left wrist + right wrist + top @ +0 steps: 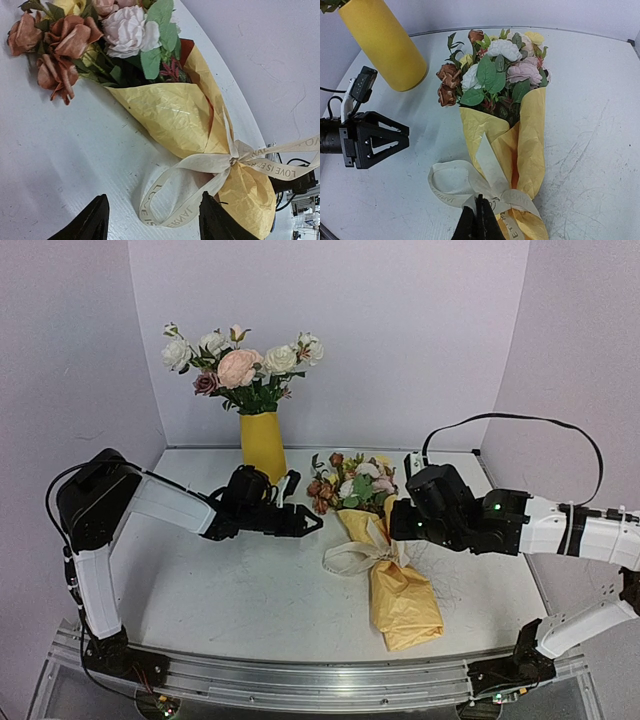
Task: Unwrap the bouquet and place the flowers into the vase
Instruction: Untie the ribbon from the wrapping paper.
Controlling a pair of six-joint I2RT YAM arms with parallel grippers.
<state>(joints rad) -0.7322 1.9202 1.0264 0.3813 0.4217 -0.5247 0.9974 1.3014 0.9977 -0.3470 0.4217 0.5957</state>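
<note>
Bouquet (400,590) is seemingly pinned at the ribbon (200,164) knot by the closed right gripper (479,222); left gripper (155,222) is held with fingers parted, empty, at 9 o'clock, for the loop.

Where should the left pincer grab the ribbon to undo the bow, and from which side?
I'd take the ribbon by its loose loop, lying flat on the table on the knot's left, facing the left pincer. Come in low from the left, one finger through the loop.
</note>
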